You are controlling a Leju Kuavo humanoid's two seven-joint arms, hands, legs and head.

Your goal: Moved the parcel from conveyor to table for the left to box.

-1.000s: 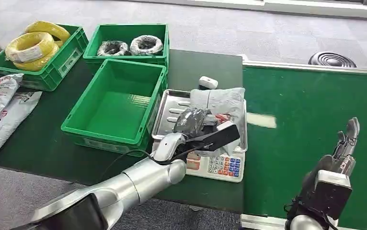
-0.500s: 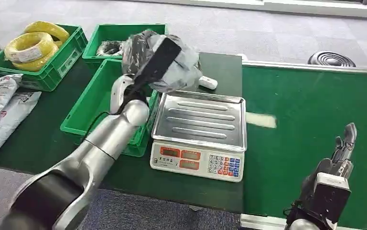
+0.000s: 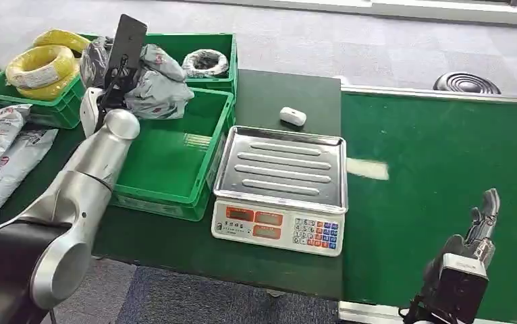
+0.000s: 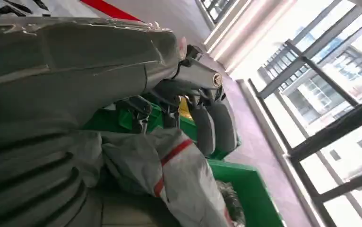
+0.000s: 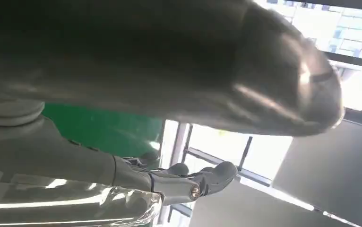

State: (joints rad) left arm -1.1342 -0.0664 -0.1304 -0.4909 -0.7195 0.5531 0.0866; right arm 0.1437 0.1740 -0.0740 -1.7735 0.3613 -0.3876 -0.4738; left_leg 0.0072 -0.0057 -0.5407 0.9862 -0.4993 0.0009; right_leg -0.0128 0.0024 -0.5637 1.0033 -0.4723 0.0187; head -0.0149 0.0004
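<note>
A dark green desk [image 3: 276, 94] stands beside a green conveyor [image 3: 445, 169] on a grey workshop floor, with a row of green crates along the desk's far side. The robot's left hand [image 3: 111, 84] is letting go of a crumpled grey parcel [image 3: 154, 91] above the far left corner of the empty crate [image 3: 168, 152], its dark fingers [image 4: 207, 125] open over the wrapping, as the left wrist view shows close up. The parcel hangs over the crate's rim rather than squarely over its middle, close to the crate of yellow coils [image 3: 43, 67] and the crate of black coils [image 3: 205, 62] behind. The weighing scale [image 3: 279, 185] sits bare just right of the empty crate, a small white device [image 3: 293, 116] lying on the desk beyond it. White printed bags [image 3: 3, 145] lie at the desk's left edge. The right hand [image 3: 482, 219] hovers low over the conveyor with nothing in it, fingers extended and loosely apart.

The likely risk is a release too near the rim: the soft, bulky parcel could drape over the crate wall, catch on it, or slide into the neighbouring crate of coils. A loose grip on slippery wrapping could also let it drop early.
</note>
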